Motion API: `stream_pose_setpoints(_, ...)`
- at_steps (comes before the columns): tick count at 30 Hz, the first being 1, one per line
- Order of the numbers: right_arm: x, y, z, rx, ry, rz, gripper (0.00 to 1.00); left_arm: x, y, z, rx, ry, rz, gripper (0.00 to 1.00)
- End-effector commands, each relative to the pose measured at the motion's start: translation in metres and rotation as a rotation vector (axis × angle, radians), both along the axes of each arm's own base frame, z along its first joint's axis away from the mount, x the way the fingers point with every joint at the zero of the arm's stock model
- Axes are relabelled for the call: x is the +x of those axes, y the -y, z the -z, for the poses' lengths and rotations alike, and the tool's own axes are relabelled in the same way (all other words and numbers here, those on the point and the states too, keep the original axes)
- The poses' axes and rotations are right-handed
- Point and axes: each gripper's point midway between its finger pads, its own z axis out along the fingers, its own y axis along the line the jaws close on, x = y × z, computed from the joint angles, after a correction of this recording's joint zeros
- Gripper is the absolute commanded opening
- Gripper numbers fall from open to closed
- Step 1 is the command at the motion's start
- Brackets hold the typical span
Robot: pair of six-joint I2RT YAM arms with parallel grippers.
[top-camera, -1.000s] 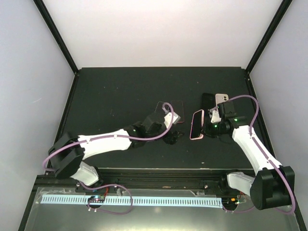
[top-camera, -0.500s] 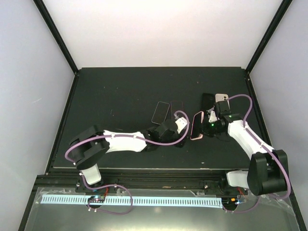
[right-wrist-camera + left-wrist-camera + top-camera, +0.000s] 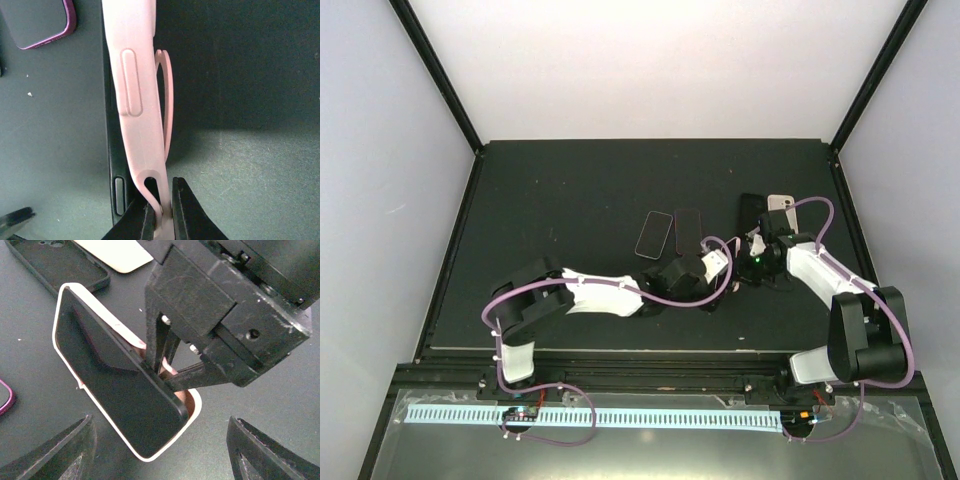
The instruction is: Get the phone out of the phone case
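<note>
pink phone case [image 3: 132,90]: on edge, running down the middle of the right wrist view, with a ring loop on its back; the phone is in it.
phone [image 3: 110,385]: dark screen, inside the case's pale rim, tilted, centre-left of the left wrist view.
black case [image 3: 55,265]: empty, flat on the table [image 3: 280,390], upper left of that view.
purple-cased phone [image 3: 40,22]: flat, upper left of the right wrist view.
right gripper [image 3: 161,210]: jaws almost together, pinching the pink phone case's edge at bottom centre.
left gripper [image 3: 160,420]: jaws wide apart at the bottom corners, either side of the case's lower end, holding nothing.
</note>
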Motion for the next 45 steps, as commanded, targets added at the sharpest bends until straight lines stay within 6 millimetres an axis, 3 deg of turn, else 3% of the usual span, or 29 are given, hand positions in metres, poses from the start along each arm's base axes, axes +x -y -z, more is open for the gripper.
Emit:
stream_pose_setpoints(1, 0.018, -0.005, -0.014, 0.03, 0.069, -0.01, 0.01, 0.003, 0.018, -0.011, -0.032, 0.045, 0.012, 0.73)
stream_pose_setpoints(7, 0.017, -0.007, -0.015, 0.043, 0.071, -0.015, 0.01, 0.008, 0.022, 0.003, 0.004, 0.049, 0.006, 0.69)
stream_pose_setpoints(16, 0.012, -0.011, -0.015, 0.066, 0.078, -0.029, 0.01, 0.03, 0.008, 0.024, 0.103, 0.067, -0.123, 0.67)
stream_pose_setpoints(28, 0.0, -0.012, -0.006, 0.071, 0.07, -0.083, 0.01, 0.049, -0.017, 0.027, 0.078, 0.03, -0.258, 0.63)
stream_pose_setpoints(38, -0.007, -0.03, -0.014, 0.195, 0.036, -0.107, 0.01, 0.064, -0.017, 0.039, 0.165, 0.121, -0.296, 0.62)
stream_pose_setpoints(42, -0.006, -0.03, -0.018, 0.19, 0.014, -0.105, 0.01, 0.068, -0.024, 0.041, 0.212, 0.184, -0.348, 0.58)
stream_pose_setpoints(45, -0.007, -0.031, -0.022, 0.194, 0.004, -0.11, 0.01, 0.07, -0.03, 0.044, 0.237, 0.197, -0.377, 0.5)
